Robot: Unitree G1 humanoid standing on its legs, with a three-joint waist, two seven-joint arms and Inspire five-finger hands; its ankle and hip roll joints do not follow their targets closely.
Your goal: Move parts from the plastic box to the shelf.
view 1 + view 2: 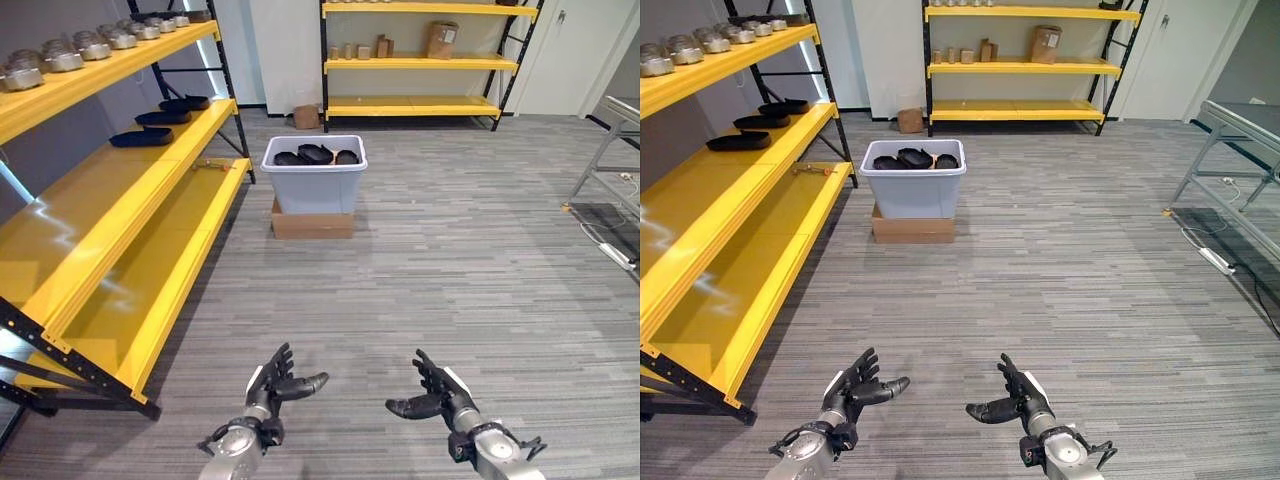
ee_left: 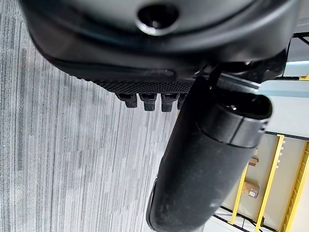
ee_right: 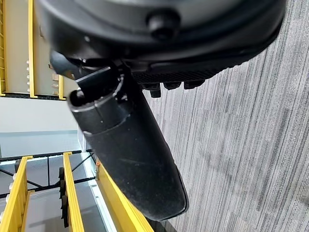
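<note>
While both stand well short of plastic box (image 1: 314, 186) | left hand (image 1: 274, 385), right hand (image 1: 435, 396) seemingly spread, empty | carpet (image 1: 420, 290) between

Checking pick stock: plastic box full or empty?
Not empty. The lidless plastic box, standing on a flat cardboard box, shows several dark parts up near its rim. How deep the pile goes cannot be told.

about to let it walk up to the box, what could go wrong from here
The plastic box sits on a smaller cardboard box, so leaning on its rim might tip it. The black parts lie piled together; lifting one may drag another. The left hand and right hand are open and empty, far from the box, near the yellow shelf.
</note>
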